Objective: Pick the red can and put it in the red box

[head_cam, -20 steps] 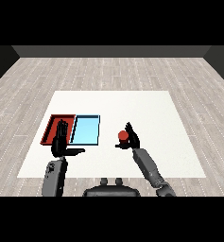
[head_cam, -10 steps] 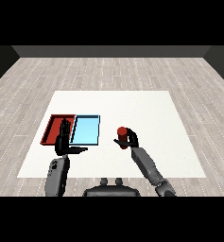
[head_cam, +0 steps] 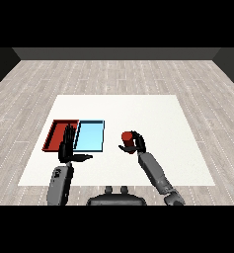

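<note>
Two shallow rectangular trays, a red one (head_cam: pixel 57 134) and a light blue one (head_cam: pixel 90 137), are lying touching side by side on the white table (head_cam: pixel 153 113). Right hand (head_cam: pixel 137 145) is curling round the small red cylindrical can (head_cam: pixel 128 140), right of the blue tray. Left hand (head_cam: pixel 66 150) is hovering with straight fingers over the trays' near edge.

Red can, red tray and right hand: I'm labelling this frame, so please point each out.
Red can (head_cam: pixel 128 136), head view, on its upper side.
Red tray (head_cam: pixel 53 136), head view, on its bare floor.
Right hand (head_cam: pixel 138 145), head view, on the fingers curled round the can.
</note>
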Action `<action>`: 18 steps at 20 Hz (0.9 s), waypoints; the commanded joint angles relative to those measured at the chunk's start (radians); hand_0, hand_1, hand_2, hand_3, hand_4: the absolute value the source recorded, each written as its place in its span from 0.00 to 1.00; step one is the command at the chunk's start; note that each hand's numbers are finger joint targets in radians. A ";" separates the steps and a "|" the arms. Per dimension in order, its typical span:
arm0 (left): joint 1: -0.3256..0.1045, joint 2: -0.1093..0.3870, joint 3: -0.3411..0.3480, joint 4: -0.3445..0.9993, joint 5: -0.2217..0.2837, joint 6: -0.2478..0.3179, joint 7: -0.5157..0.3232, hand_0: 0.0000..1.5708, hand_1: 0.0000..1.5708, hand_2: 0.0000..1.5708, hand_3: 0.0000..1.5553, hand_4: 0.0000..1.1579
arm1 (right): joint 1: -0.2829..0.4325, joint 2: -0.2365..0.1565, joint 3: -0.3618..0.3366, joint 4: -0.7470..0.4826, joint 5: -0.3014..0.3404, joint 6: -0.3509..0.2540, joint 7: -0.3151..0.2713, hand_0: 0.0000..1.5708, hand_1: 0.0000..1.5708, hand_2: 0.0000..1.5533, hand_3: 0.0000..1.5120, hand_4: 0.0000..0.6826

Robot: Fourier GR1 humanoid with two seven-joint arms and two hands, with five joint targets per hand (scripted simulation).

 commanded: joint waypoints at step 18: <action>-0.060 -0.038 -0.246 0.021 -0.050 0.126 0.156 0.00 0.00 0.00 0.00 0.00 | 0.047 0.017 0.103 -0.469 0.137 -0.126 0.199 0.92 0.92 0.92 0.92 0.95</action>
